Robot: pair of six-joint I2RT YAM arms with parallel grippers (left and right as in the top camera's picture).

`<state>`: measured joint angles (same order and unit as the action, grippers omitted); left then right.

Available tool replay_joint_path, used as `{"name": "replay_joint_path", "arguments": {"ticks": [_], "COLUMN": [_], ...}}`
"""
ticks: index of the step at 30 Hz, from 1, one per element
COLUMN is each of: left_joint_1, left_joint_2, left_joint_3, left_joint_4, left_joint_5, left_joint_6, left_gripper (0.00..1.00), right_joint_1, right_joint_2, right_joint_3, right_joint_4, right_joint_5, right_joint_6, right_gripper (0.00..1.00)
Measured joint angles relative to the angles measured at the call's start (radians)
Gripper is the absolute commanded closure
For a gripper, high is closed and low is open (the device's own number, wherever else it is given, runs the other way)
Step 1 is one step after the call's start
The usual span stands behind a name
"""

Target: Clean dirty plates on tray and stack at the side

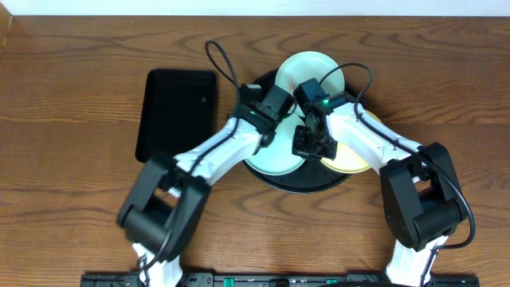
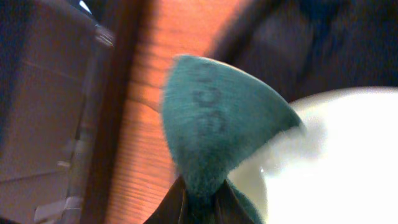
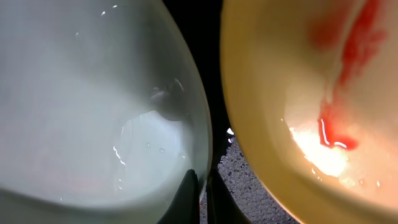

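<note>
The round black tray [image 1: 307, 185] holds three plates. One mint plate [image 1: 307, 68] lies at its far side, a second mint plate [image 1: 275, 163] at the front left, and a yellow plate [image 1: 355, 162] at the front right. My left gripper [image 1: 288, 89] is shut on a teal-green sponge [image 2: 214, 118], held at the rim of a pale plate [image 2: 336, 162]. My right gripper [image 3: 200, 193] is shut on the rim of the front mint plate [image 3: 93, 112]. The yellow plate [image 3: 280, 93] beside it carries a red smear [image 3: 345, 74]. The tray floor [image 3: 239, 180] shows between the two plates.
A smaller rectangular black tray [image 1: 175, 115] lies on the wooden table to the left of the round tray. Both arms cross over the round tray and hide its middle.
</note>
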<state>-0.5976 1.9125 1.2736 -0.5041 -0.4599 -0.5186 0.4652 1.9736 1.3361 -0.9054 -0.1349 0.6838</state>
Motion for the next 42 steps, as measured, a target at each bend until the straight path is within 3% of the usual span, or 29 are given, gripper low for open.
{"name": "replay_joint_path", "arguments": {"ticks": [4, 8, 14, 24, 29, 38, 42], "left_joint_1": [0.028, 0.031, 0.022, 0.021, 0.014, -0.005, -0.005], "left_joint_2": [-0.103, -0.141, -0.088, 0.065, 0.068, 0.073, 0.076], "left_joint_3": [-0.003, -0.003, -0.003, -0.003, 0.002, 0.008, 0.008], "left_joint_4": [0.011, 0.045, 0.048, 0.124, 0.111, -0.009, -0.036], "left_joint_5": [0.032, 0.192, 0.43, 0.531, 0.476, 0.091, 0.005], "left_joint_6": [0.0, -0.002, -0.06, -0.094, -0.067, -0.03, -0.026], "left_gripper": [0.92, 0.92, 0.92, 0.92, 0.92, 0.92, 0.92], "right_joint_1": [0.0, 0.0, 0.0, 0.0, 0.0, 0.004, 0.007], "right_joint_2": [0.0, 0.0, 0.0, 0.0, 0.0, 0.0, 0.0], "right_joint_3": [0.0, 0.0, 0.0, 0.0, 0.0, 0.0, 0.0], "right_joint_4": [-0.011, -0.013, -0.013, -0.006, -0.005, 0.017, 0.023], "right_joint_5": [0.014, 0.019, 0.019, 0.016, 0.016, -0.02, -0.038], "right_joint_6": [-0.004, -0.008, -0.011, -0.012, -0.012, -0.012, -0.012], "right_gripper": [0.98, 0.99, 0.98, 0.98, 0.98, 0.98, 0.98]}}
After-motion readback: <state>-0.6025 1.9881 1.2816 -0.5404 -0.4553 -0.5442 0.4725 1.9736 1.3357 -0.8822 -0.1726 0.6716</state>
